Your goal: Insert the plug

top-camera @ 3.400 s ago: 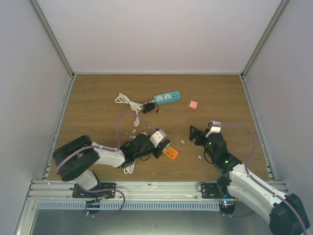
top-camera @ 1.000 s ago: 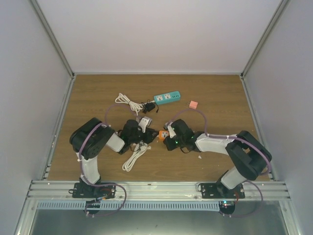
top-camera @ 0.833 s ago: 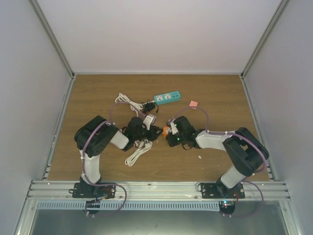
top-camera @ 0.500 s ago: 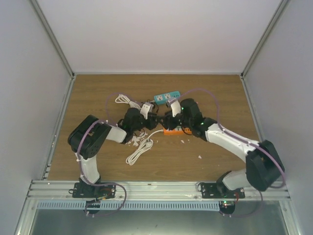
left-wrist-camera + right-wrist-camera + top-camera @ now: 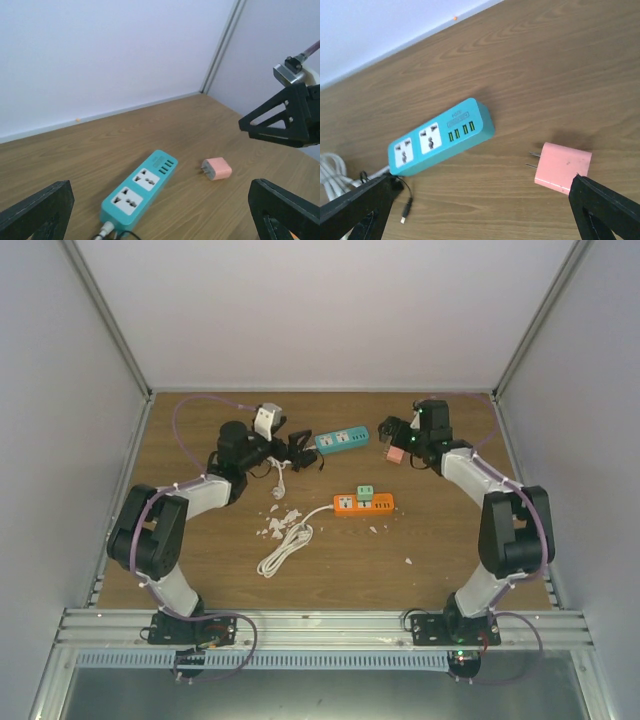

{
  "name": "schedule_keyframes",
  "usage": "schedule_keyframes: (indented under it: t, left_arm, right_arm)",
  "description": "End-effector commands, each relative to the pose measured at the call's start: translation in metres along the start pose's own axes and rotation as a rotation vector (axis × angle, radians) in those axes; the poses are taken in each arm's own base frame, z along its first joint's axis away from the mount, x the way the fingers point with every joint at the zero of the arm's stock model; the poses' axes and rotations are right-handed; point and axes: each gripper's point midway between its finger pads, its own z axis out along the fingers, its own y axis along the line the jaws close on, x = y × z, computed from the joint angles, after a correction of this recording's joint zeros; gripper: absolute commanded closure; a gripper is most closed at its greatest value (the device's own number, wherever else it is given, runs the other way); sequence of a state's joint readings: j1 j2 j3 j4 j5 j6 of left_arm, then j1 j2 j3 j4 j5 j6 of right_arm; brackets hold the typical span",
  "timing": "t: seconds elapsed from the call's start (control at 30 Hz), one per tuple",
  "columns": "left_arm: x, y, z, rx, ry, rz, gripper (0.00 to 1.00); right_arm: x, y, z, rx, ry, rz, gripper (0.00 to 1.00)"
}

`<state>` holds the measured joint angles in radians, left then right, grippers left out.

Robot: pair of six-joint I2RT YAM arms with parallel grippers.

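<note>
A pink plug (image 5: 396, 454) lies flat on the wooden table, its prongs toward a teal power strip (image 5: 341, 440). My right gripper (image 5: 394, 441) hovers open over the plug (image 5: 563, 167), whose body lies beside the right-hand finger (image 5: 605, 205). My left gripper (image 5: 300, 452) is open near the strip's cord end, and the strip (image 5: 141, 185) and plug (image 5: 217, 168) lie ahead of it. Mid-table, an orange power strip (image 5: 364, 504) has a green plug (image 5: 365, 494) seated in it, with neither gripper near it.
The orange strip's white cord (image 5: 285, 546) is coiled near table centre among white scraps (image 5: 276, 520). Another white cord bundle (image 5: 262, 450) and a black cable (image 5: 405, 210) lie by the teal strip's left end. The back wall is close behind.
Both arms left the orange strip at mid-table and swung to the far side by the teal strip and pink plug. The left gripper opened; the right stayed open. The orange strip stays with the green plug in it.
</note>
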<state>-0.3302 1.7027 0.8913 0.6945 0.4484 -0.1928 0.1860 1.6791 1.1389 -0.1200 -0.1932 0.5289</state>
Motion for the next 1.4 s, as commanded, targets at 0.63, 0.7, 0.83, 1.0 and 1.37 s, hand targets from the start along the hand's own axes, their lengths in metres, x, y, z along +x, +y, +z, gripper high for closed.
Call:
schedule_keyframes:
  t: [0.63,0.7,0.83,1.0,1.37]
  left_arm:
    - [-0.018,-0.003,-0.035,0.036,-0.034,0.012,0.01]
    - [-0.017,-0.003,-0.036,0.035,-0.033,0.010,0.01]
    - [-0.019,-0.003,-0.037,0.029,-0.033,0.015,0.01]
    - [-0.022,-0.003,-0.038,0.021,-0.029,0.027,0.01]
    - [-0.013,-0.002,-0.033,0.035,-0.004,0.011,0.01]
  right_arm:
    - [-0.072,-0.011,0.032,-0.078,-0.051,1.126,0.07]
    - [-0.092,-0.006,0.036,-0.162,-0.058,0.972,0.29]
    - [-0.116,0.009,0.042,-0.122,-0.064,0.733,0.37]
    - [-0.103,0.014,0.042,0.010,0.021,0.292,0.04]
    - [0.003,-0.090,0.025,0.606,0.241,-0.087,0.00]
